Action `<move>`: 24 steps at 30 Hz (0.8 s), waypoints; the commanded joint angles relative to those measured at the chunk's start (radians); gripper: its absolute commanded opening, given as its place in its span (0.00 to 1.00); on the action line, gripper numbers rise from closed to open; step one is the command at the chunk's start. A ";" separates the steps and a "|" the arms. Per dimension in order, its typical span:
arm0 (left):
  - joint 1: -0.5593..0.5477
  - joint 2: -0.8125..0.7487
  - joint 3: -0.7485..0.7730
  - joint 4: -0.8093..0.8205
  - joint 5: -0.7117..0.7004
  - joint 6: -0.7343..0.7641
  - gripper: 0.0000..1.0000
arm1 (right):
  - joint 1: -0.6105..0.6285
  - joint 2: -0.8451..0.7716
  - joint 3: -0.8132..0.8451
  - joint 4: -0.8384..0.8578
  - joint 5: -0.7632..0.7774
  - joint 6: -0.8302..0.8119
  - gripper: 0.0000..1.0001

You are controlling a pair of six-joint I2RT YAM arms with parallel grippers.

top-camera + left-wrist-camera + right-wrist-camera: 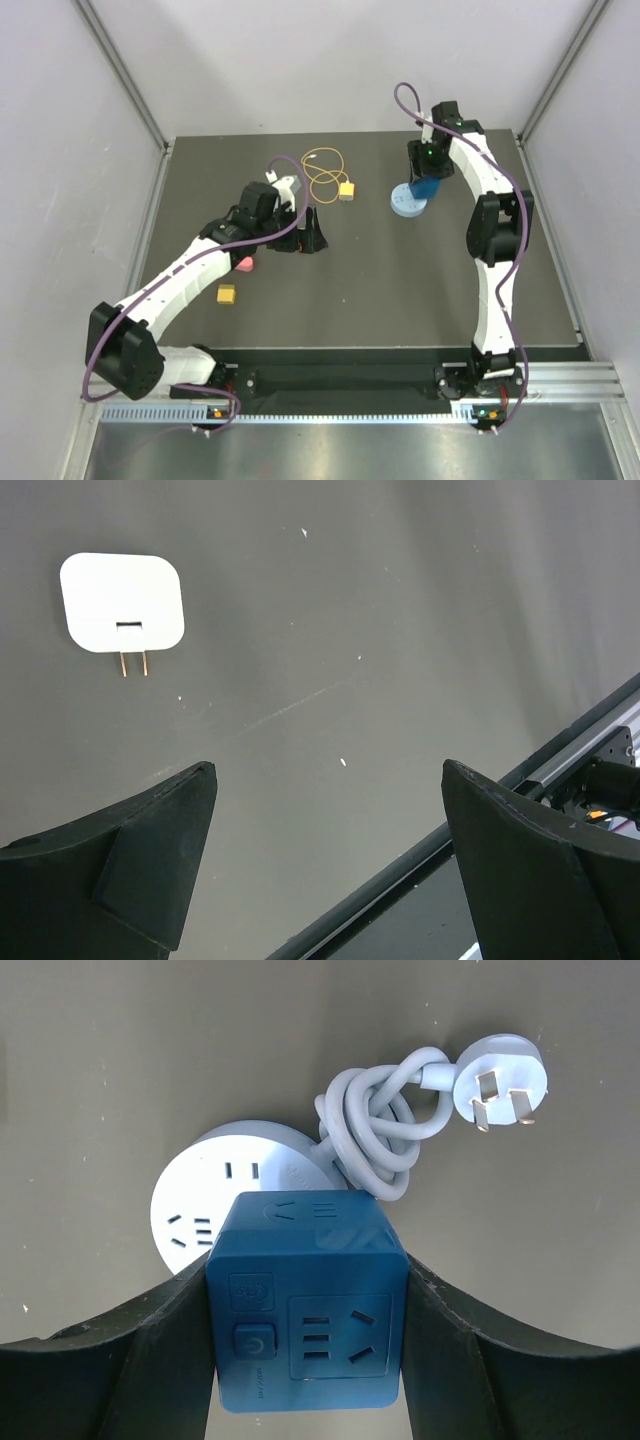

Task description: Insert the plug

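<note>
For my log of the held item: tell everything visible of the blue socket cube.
The blue socket cube looks like smooth plastic with rounded corners. One face carries a button, a logo and five slots; another face shows more slots. The right gripper clamps it by two opposite sides, above a round white socket; whether they touch is unclear.

Dark grey matte worktop point(400, 300) fills the middle, boxed in on 3 sides by plain pale grey-white wall panels point(340, 60): back, L & R. Slim aluminium corner posts point(125, 75) run up btwn the panels at both back corners. Near edge: ribbed silver aluminium rail point(560, 375), w/ a brushed metal sheet point(350, 450) just past it. Up close the worktop shows small white specks & a faint pale scratch point(290, 705). Light soft & even; shadows weak.
</note>
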 commanded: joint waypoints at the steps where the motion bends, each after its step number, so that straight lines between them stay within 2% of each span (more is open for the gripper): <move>1: 0.001 -0.003 0.015 0.022 0.009 0.006 0.98 | -0.010 -0.028 -0.019 -0.119 0.055 0.001 0.00; 8: 0.001 -0.003 0.013 0.024 0.014 0.005 0.98 | -0.011 -0.060 -0.054 -0.111 0.061 0.032 0.00; 19: 0.003 -0.008 0.012 0.025 0.017 0.003 0.98 | -0.008 -0.174 -0.281 -0.010 0.049 0.044 0.00; 24: 0.001 -0.009 0.012 0.025 0.018 0.003 0.98 | 0.001 -0.218 -0.379 0.096 0.039 0.039 0.00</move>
